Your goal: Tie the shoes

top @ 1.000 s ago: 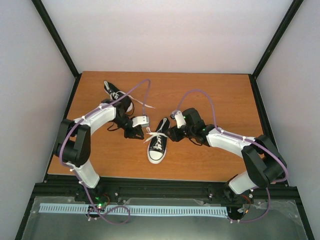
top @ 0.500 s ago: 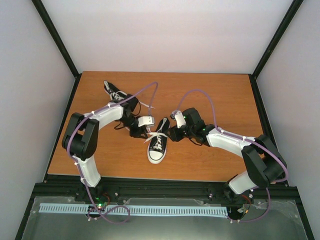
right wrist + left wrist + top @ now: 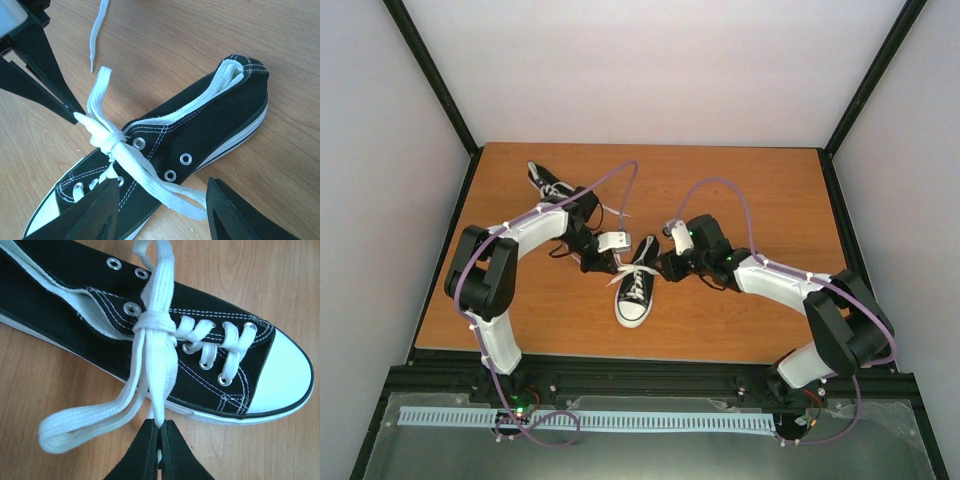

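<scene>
A black sneaker (image 3: 635, 283) with a white toe cap lies mid-table, toe toward the near edge. It fills the left wrist view (image 3: 150, 340) and the right wrist view (image 3: 200, 130). Its white laces (image 3: 155, 325) are knotted over the tongue with loops to both sides. My left gripper (image 3: 160, 432) is shut on one lace end at the shoe's left side; its black fingers show in the right wrist view (image 3: 40, 85). My right gripper (image 3: 162, 200) is open and straddles the loop (image 3: 175, 192) on the shoe's right side. The second sneaker (image 3: 552, 188) lies at the back left, partly hidden by my left arm.
A loose lace end (image 3: 95, 35) from the far shoe lies on the wooden table (image 3: 740, 310) behind the near shoe. Black frame posts and light walls border the table on three sides.
My left arm has swung in toward the shoe and its gripper has shifted right, up against the laces. The right arm has barely moved.
</scene>
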Tool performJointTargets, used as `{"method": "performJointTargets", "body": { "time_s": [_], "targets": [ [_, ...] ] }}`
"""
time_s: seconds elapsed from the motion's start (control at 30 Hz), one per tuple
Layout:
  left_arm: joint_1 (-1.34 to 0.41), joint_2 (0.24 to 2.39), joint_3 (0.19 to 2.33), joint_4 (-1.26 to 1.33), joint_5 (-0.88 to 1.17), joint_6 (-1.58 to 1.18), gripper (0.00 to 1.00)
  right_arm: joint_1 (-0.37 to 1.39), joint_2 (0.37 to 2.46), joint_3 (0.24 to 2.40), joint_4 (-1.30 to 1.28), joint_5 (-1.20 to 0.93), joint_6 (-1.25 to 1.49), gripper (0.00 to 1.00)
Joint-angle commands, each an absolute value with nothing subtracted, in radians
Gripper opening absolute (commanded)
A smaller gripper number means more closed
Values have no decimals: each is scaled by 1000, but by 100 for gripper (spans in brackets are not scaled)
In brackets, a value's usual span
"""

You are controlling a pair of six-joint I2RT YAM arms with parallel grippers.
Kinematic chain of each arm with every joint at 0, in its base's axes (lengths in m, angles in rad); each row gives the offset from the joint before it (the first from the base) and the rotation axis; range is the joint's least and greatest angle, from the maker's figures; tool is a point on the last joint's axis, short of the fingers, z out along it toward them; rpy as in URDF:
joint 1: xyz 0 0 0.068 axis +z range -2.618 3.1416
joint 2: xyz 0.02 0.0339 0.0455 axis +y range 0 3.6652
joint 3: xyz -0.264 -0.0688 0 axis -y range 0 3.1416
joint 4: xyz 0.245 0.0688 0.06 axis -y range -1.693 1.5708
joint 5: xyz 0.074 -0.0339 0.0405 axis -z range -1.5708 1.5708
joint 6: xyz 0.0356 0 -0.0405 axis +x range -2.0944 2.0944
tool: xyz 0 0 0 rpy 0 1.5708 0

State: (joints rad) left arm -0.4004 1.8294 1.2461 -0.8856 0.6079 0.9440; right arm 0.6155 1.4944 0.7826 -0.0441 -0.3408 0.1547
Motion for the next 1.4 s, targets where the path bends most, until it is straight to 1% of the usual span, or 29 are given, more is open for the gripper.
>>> {"method": "performJointTargets", "body": {
  "time_s": [0.0,0.1,0.17,0.4,0.63,0.73,0.83,1.0,1.13,1.2,1.3,1.37],
  "targets": [
    [-405,1782,1243,-954,588,986,1,607,1459,771,-31,-339,155,50],
    [-405,1747,1197,-959,524,994,1,601,1462,765,-27,-344,159,51],
    [-405,1734,1176,-963,507,991,1,596,1468,764,-16,-359,168,53],
    [-405,1694,1127,-992,530,985,1,586,1508,772,49,-435,242,63],
    [-410,1667,1081,-1003,549,984,1,586,1604,788,82,-421,334,69],
    [-426,1660,1064,-1000,564,978,1,586,1620,788,124,-428,371,73],
    [-447,1660,1045,-984,568,965,1,586,1629,790,159,-449,388,74],
    [-475,1671,1037,-960,561,944,1,585,1645,800,195,-461,412,72],
    [-479,1675,1036,-967,556,955,1,586,1655,817,189,-440,399,67],
    [-479,1676,1030,-959,553,954,2,587,1661,831,179,-428,379,66],
    [-479,1678,1032,-980,561,976,6,588,1663,846,175,-428,346,61],
    [-479,1666,1034,-1055,584,1059,13,588,1665,866,150,-431,323,58]
  ]
}}
